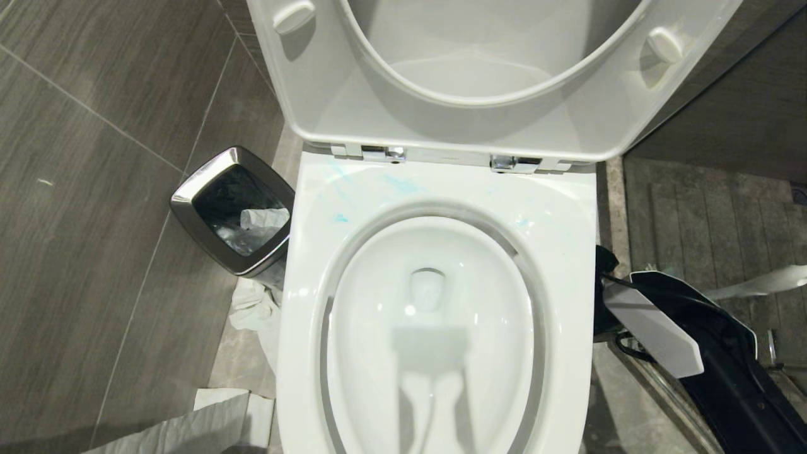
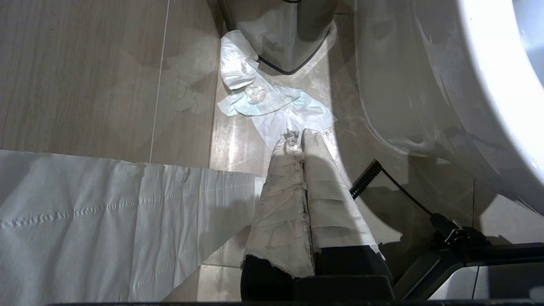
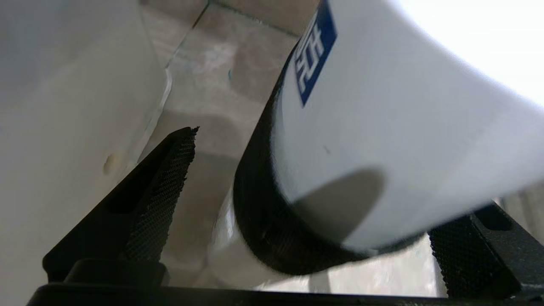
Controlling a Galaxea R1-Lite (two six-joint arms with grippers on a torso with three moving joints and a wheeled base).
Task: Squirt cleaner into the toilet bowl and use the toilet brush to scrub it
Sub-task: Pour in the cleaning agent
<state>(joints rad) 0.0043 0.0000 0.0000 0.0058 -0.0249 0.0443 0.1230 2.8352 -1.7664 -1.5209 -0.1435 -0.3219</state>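
Head view looks straight down on the toilet bowl, its seat and lid raised against the back. Faint light-blue smears of cleaner mark the rear rim near the hinges; the bowl's basin looks white and glossy. Just left of the bowl stands a chrome-rimmed black trash bin with crumpled paper inside, and more tissue lies on the grey tiled floor beside the bowl's base. A sheet of paper towel spreads across the floor at the lower left. To the right of the bowl the right arm reaches low beside the rim, white-and-black casing showing. A pale paddle-like shape at the right edge may be the toilet brush, though that cannot be told for certain. Right wrist view shows the right gripper with its black textured fingers spread wide on either side of a white cylinder with a black base and blue label; contact cannot be made out. Left wrist view shows the left gripper, tape-wrapped fingers pressed together, hanging above the tissue by the bin.
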